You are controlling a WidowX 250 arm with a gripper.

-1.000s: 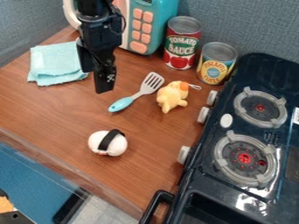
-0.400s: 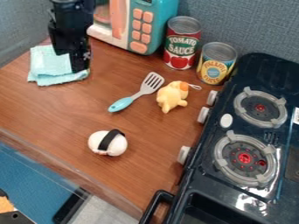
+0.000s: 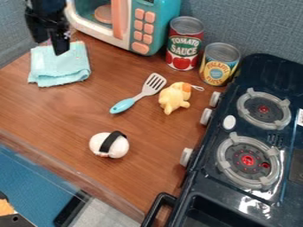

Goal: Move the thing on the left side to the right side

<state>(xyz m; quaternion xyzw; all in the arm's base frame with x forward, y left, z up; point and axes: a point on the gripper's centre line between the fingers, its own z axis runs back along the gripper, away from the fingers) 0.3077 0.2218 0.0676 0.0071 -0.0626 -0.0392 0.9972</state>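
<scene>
Brown wood-look bench (image 3: 65,115) under you, grey-blue textured wall (image 3: 254,26) behind. Notes run near to far, sides as you see them in the view.

Nearest you: blue surface (image 3: 29,181) past the bench edge, lower left. Dark toy stove (image 3: 204,184) takes the right side, its black handle (image 3: 157,206) jutting toward you. You count two grey-ringed burners with red centres, one nearer, one farther; pale knobs line the side facing the bench.

On the bench, near the middle, you have a white rounded toy (image 3: 121,147) wrapped with a black band. Beyond it, a spatula (image 3: 123,105) lies aslant, turquoise handle toward you, grey slotted head up and to the right. Just beside the head, right: a yellow plush toy (image 3: 173,96) with an orange patch.

Your task's thing, the light-blue cloth (image 3: 59,68), lies flat on the left part of the bench, edges uneven. The black hand (image 3: 60,52) points down at upper left, overlapping the cloth's far part in your view. You cannot tell how far open it is, but it does not have hold of the cloth.

Farther back, right of centre: yellow-labelled can (image 3: 219,66), upright, then a red-labelled can (image 3: 184,46), also upright, to its left. Left of those, a teal-and-white toy microwave (image 3: 141,33) with salmon buttons and handle.
</scene>
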